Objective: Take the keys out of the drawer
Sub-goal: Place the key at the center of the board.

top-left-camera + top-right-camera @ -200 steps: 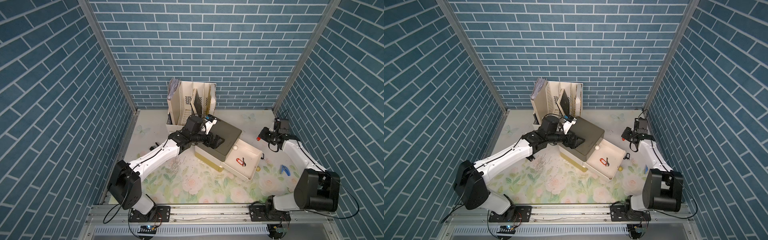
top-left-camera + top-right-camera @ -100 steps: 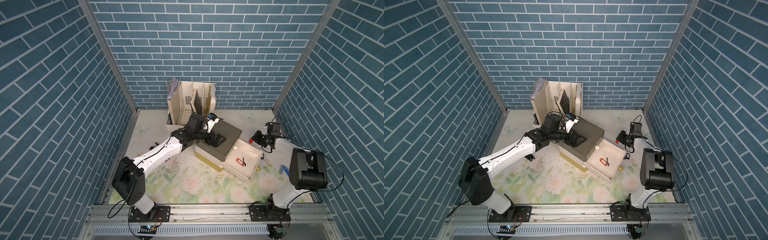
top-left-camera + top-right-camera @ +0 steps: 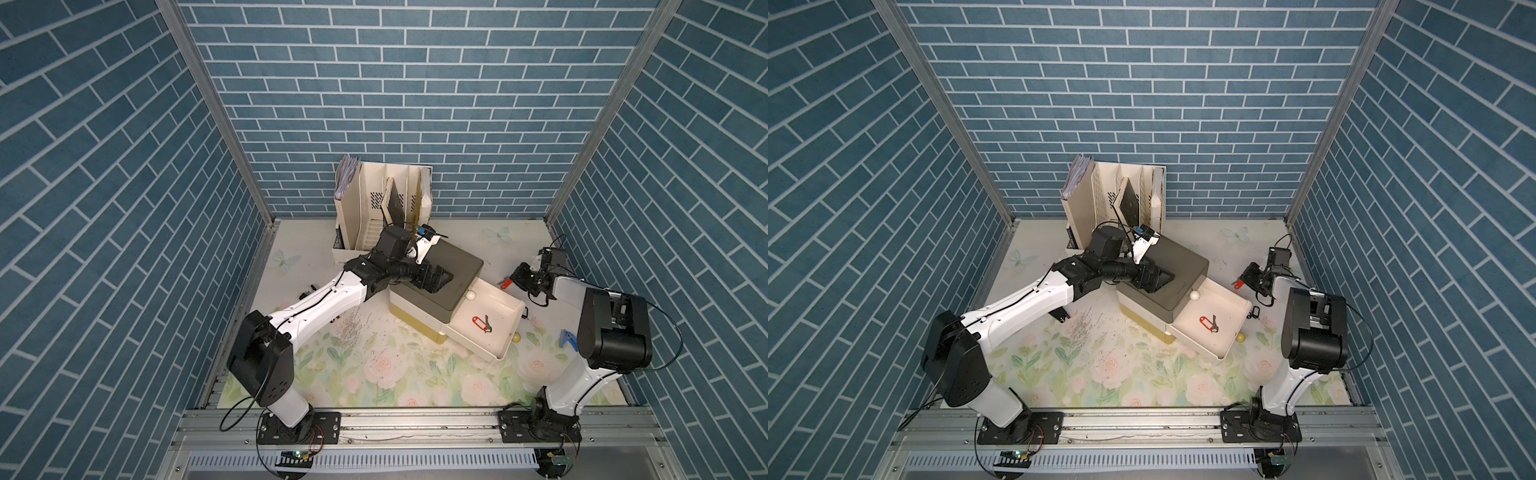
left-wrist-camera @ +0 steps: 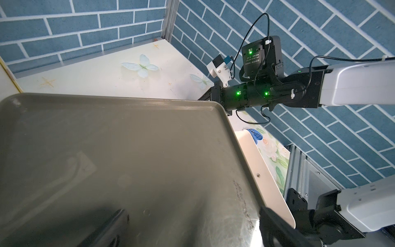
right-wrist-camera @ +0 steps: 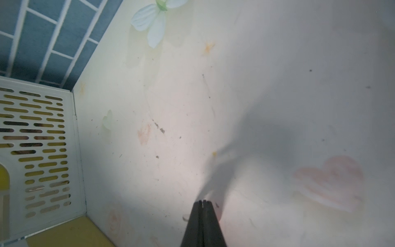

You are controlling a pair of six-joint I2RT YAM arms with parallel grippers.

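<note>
While the drawer (image 3: pixel 498 305) stands pulled out with one red-tagged key (image 3: pixel 481 324) lying inside, left gripper (image 3: pixel 441 277) rests spread wide on the grey cabinet top (image 3: pixel 461 262); right gripper (image 3: pixel 512 281), pinched closed beyond the drawer, carries a second red tag (image 3: pixel 505 283).

Right of centre, a key with a red tag (image 3: pixel 478 323) lies flat in the open white drawer (image 3: pixel 498 305). Just upper right of it, a second red tag (image 3: pixel 504 284) hangs pinched in the right gripper (image 3: pixel 510 281).
</note>
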